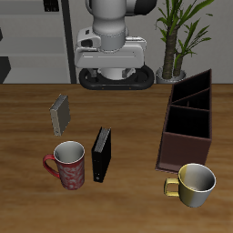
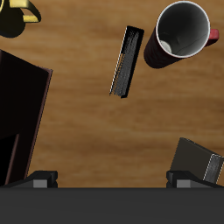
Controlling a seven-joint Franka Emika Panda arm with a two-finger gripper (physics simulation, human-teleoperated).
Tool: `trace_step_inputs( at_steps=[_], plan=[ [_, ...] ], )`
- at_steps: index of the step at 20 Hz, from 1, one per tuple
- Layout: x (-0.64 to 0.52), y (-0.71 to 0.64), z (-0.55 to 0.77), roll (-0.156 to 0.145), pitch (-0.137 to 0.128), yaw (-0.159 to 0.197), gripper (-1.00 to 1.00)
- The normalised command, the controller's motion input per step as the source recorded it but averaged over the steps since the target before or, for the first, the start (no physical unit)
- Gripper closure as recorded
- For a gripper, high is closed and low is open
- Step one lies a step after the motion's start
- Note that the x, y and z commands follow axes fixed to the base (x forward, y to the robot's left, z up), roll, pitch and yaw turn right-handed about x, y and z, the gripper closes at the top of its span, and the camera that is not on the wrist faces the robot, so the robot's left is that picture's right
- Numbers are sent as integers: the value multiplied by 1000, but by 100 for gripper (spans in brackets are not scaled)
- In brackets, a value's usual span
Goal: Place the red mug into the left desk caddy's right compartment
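Note:
The red mug (image 1: 68,165) stands upright on the table near the front edge; it has a red handle, a speckled outside and a pale inside. It also shows in the wrist view (image 2: 183,32). The left desk caddy (image 1: 187,120) is a long dark open-top box across the table from the mug; one corner of it shows in the wrist view (image 2: 21,114). Its rectangular end cell (image 1: 188,134) lies toward the table's front edge. My gripper (image 1: 114,78) hangs high at the back of the table, far from both. It is open and empty (image 2: 112,180).
A slim black upright slab (image 1: 102,154) stands right beside the red mug. A yellowish-cream mug (image 1: 194,183) sits in front of the caddy. A small grey block (image 1: 61,114) stands farther back than the red mug. A potted plant (image 1: 175,36) is behind the caddy.

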Motion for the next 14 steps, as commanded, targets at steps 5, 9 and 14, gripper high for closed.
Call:
trace_step_inputs(
  at_steps=[5, 9, 14],
  plan=[
    [211, -421, 82, -59, -1, -6, -100],
    [223, -485, 133, -28, -40, 9, -100],
    [277, -595, 175, -60, -40, 10, -100]
  ],
)
